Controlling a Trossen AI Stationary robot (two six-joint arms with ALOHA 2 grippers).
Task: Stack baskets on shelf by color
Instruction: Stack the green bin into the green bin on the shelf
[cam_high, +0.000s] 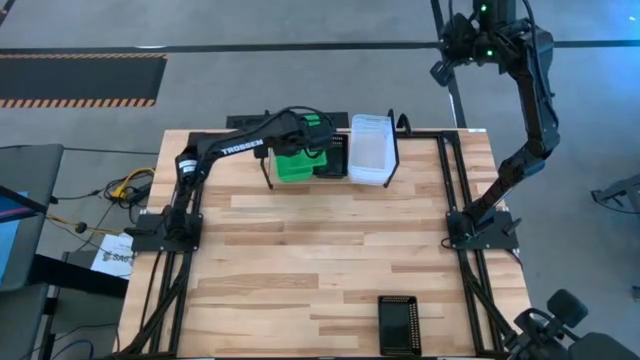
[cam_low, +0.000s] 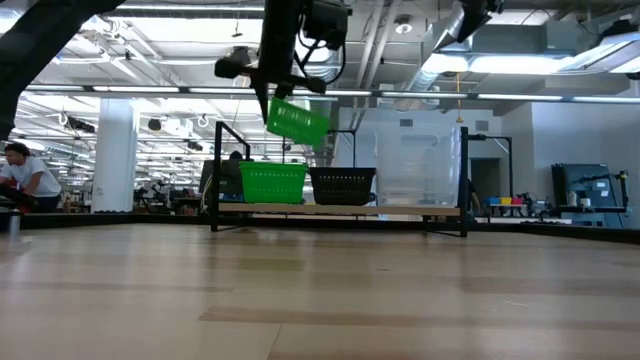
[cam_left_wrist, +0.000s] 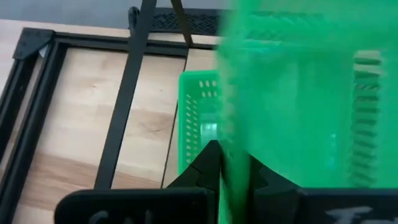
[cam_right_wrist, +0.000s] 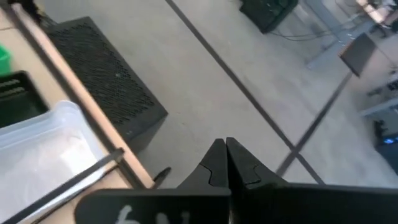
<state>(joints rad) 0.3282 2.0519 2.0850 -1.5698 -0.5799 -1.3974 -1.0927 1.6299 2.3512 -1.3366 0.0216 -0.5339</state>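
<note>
A black wire shelf (cam_low: 340, 210) stands at the table's far edge. On it sit a green basket (cam_low: 272, 182), a black mesh basket (cam_low: 343, 185) and stacked clear baskets (cam_low: 415, 165), left to right in the low view. My left gripper (cam_left_wrist: 236, 174) is shut on another green basket (cam_low: 298, 122), which hangs tilted just above the green one on the shelf. One more black basket (cam_high: 398, 325) lies flat near the table's front edge. My right gripper (cam_right_wrist: 226, 155) is shut, raised high beyond the table's far right corner, with nothing in it. My left gripper pinches one thin side wall of the green basket (cam_left_wrist: 235, 163) between its two fingers. The fingers slant down from above. The basket hangs below them, tilted and lifted clear, over the green basket on the shelf (cam_left_wrist: 199, 124).
Black frame rails (cam_high: 455, 190) run along the table's left and right sides, where the arm bases stand. The wooden tabletop (cam_high: 330, 250) between the shelf and the front black basket lies bare. A black perforated box (cam_right_wrist: 106, 81) sits on the floor behind the table.
</note>
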